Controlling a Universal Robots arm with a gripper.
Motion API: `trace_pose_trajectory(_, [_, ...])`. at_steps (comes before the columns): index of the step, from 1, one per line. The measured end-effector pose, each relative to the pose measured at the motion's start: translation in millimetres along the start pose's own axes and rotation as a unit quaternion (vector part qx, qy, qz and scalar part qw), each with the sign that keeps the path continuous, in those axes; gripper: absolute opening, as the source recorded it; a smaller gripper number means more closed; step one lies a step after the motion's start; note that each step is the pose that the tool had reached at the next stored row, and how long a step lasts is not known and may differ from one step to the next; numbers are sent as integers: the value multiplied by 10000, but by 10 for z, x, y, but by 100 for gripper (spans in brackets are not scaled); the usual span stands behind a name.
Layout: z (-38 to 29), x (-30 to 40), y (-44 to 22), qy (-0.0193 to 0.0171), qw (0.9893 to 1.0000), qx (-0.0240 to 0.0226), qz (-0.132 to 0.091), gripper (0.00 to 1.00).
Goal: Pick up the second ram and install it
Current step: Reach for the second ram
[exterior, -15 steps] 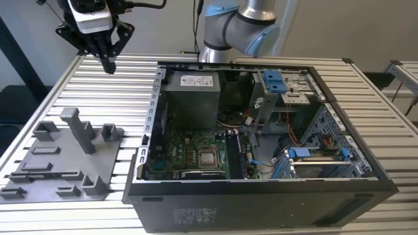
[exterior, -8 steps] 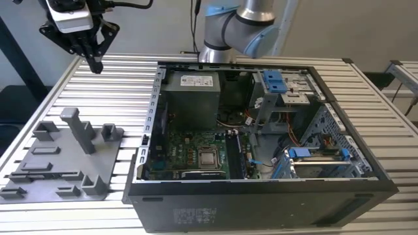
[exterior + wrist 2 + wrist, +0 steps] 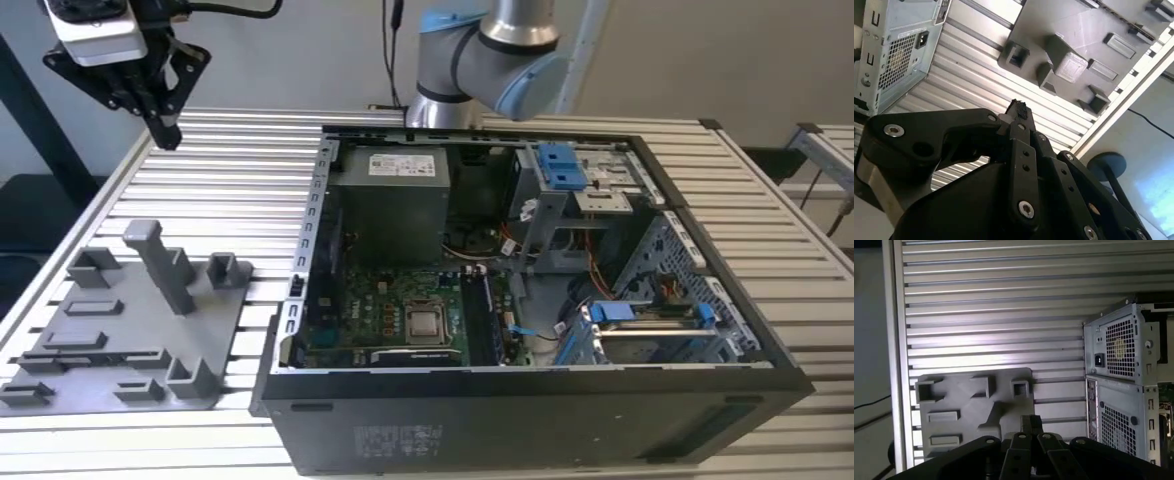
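My gripper [image 3: 166, 132] hangs high over the far corner of the slatted table at the exterior view's left, fingers pointing down. Its fingers meet at the tips in both wrist views [image 3: 1018, 107] [image 3: 1029, 422], shut, with nothing seen between them. The grey plastic tray [image 3: 120, 340] [image 3: 1079, 30] [image 3: 969, 405] lies below, and a thin dark ram stick stands in one pair of its holders. In the open computer case [image 3: 534, 410], narrow dark sticks [image 3: 491, 312] stand in the slots beside the CPU socket [image 3: 427, 322].
The tray's upright post [image 3: 160, 262] rises above its other holders. The case's rear panel with its fan grille [image 3: 1119, 352] [image 3: 899, 50] faces the gripper's side. The arm's base [image 3: 487, 60] stands behind the case. Bare slats [image 3: 227, 170] lie between gripper and case.
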State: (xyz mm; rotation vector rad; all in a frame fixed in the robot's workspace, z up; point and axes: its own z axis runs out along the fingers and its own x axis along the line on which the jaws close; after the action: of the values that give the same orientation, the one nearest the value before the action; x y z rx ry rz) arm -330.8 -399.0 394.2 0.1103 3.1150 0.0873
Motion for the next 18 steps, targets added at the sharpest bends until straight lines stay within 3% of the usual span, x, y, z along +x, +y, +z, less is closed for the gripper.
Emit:
trace_pose_trajectory(13, [-7,318,-23,0,10000,-3,0,11])
trace_pose_trajectory(18, [-11,478,-35,0,10000,-5,0,11])
